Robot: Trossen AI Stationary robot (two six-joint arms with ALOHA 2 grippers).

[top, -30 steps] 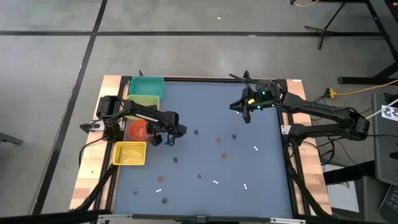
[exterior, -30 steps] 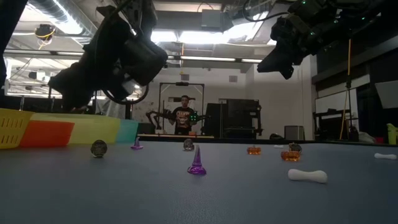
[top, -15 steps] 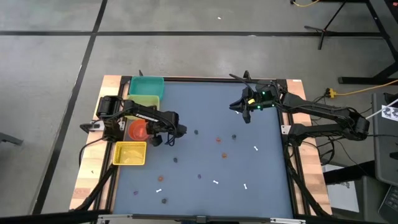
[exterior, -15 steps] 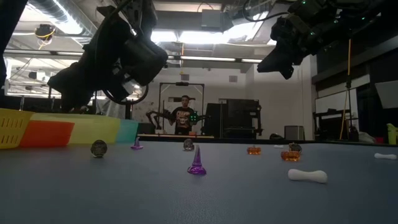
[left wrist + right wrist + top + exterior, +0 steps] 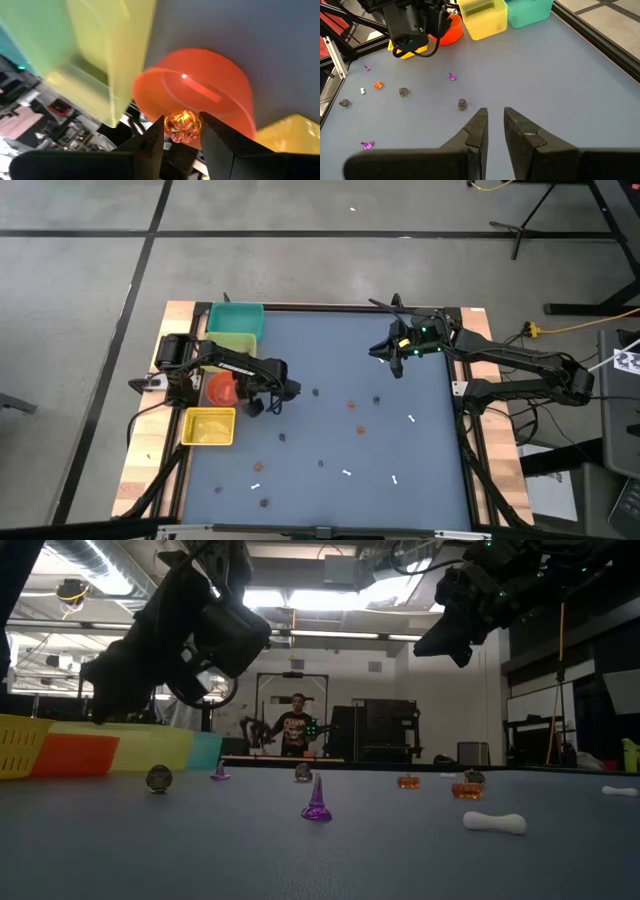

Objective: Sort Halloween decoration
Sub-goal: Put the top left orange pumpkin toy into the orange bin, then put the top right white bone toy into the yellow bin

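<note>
The Halloween decoration lies scattered over the blue table as tiny trinkets: a purple cone, a white stick, an orange one and dark ones. My left gripper hangs just right of the red bowl, shut on a round orange trinket. My right gripper waits high over the far middle of the table. Its fingers stand a narrow gap apart with nothing between them. My left gripper pinches the orange trinket's two sides between its two fingertips. The fingers slant down toward the table's left, at the red bowl. The trinket is lifted clear of the table and the bowl.
Along the table's left edge stand a teal bin, a yellow-green bin, the red bowl and a yellow bin. In the low view a person stands in the room beyond the table. The trinkets lie mostly from the middle toward the near edge.
My left gripper has rolled a little at its wrist while staying in place beside the red bowl. Nothing on the table has moved.
</note>
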